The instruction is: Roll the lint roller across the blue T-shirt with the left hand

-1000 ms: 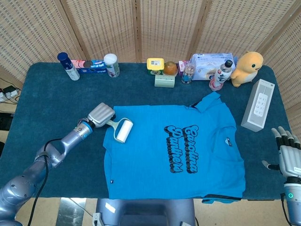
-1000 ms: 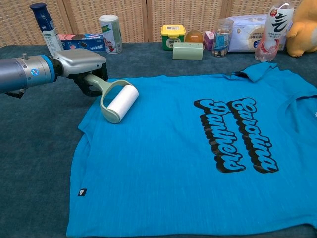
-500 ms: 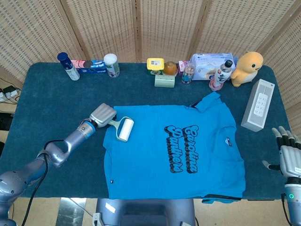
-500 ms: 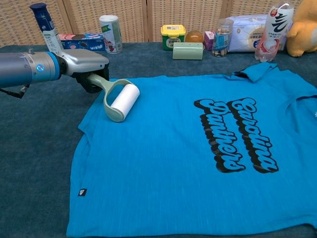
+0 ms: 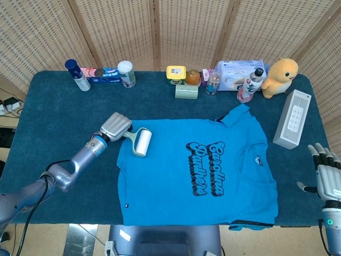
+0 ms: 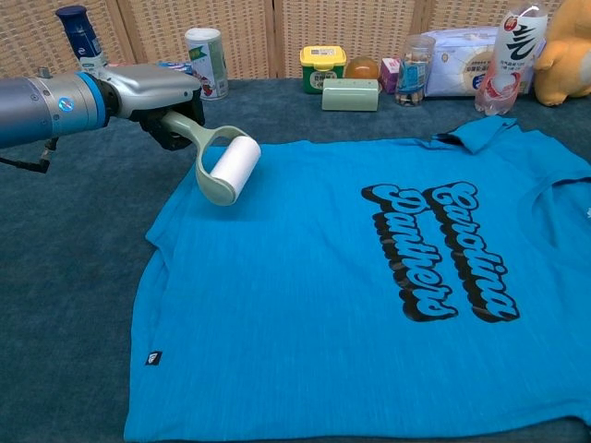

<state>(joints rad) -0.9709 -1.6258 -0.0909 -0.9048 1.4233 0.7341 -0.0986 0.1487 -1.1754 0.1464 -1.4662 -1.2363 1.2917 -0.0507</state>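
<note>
Woven cane screens stand behind a table (image 5: 64, 106) covered in dark blue cloth, with a row of bottles and boxes (image 5: 176, 77) along its far edge. At the left, the left hand (image 5: 114, 127) has its fingers wrapped around the pale green handle of the lint roller (image 5: 141, 143), whose white drum hovers just above the upper left corner of the blue T-shirt (image 5: 197, 176), near the sleeve. The roller looks light and rigid, and the handle, where the hand already grips it, is the sensible place to hold, since the sticky drum should not be touched. The shirt is soft, thin and lies flat and loose on the cloth, so the tacky drum may well drag or bunch the fabric if pressed hard; a light, steady push seems wiser. Most of the shirt, including the black printed lettering (image 5: 208, 168), stretches away to the right with nothing on it, giving open room for a long stroke. A white box (image 5: 292, 118) lies just beyond the shirt's right sleeve. At the far right the right hand (image 5: 326, 176) hangs off the table edge, empty, fingers spread apart.
</note>
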